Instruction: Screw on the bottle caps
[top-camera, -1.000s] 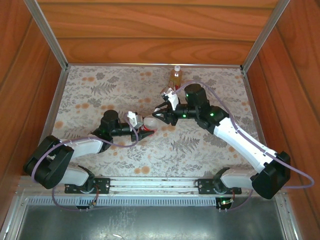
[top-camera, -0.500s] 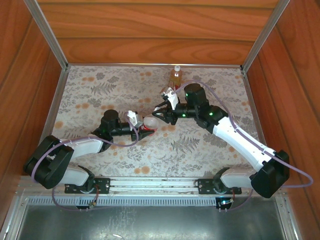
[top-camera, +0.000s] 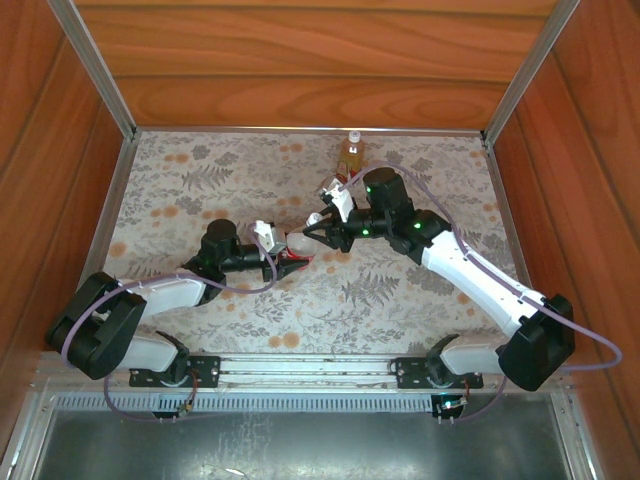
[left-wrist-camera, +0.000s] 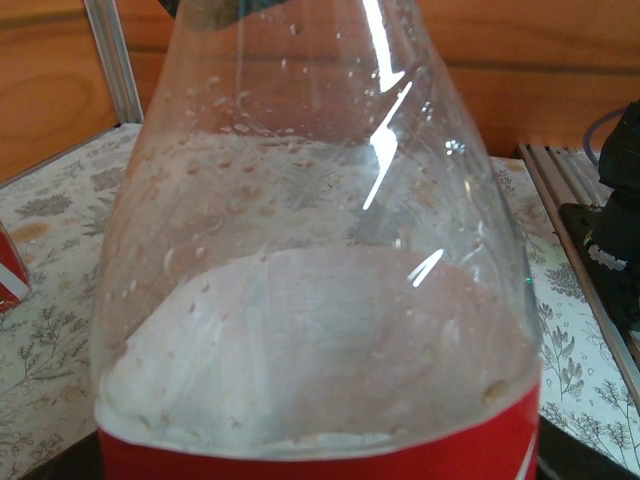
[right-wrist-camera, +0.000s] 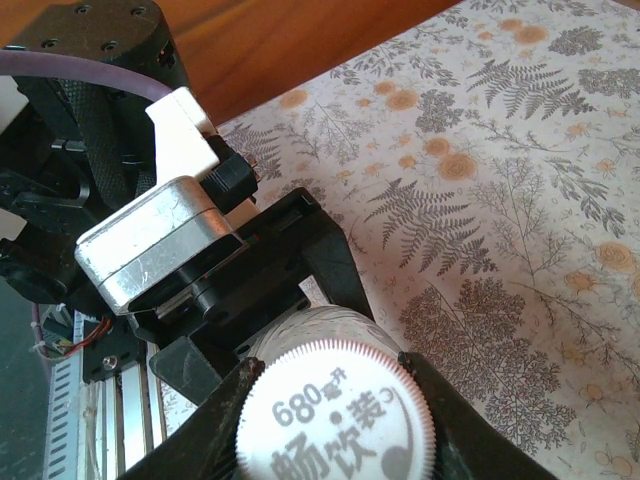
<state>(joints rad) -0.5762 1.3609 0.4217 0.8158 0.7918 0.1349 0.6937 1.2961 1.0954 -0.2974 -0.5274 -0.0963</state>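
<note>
The red-labelled bottle (left-wrist-camera: 320, 300) sits near the middle of the flowered table (top-camera: 190, 180), grasped around its body by the left gripper (top-camera: 287, 259). The right gripper (top-camera: 310, 233) is clenched on the ribbed white cap (right-wrist-camera: 335, 415) atop that bottle's neck, a finger pressed to either side. The amber bottle (top-camera: 351, 154) stands at the far edge, well apart

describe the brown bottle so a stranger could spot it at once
Go to the far edge of the flowered table, by the wooden back wall, slightly right of the middle. The amber bottle stands there upright and alone, brown below its white cap, unlike the red-labelled bottle at mid-table.
</note>
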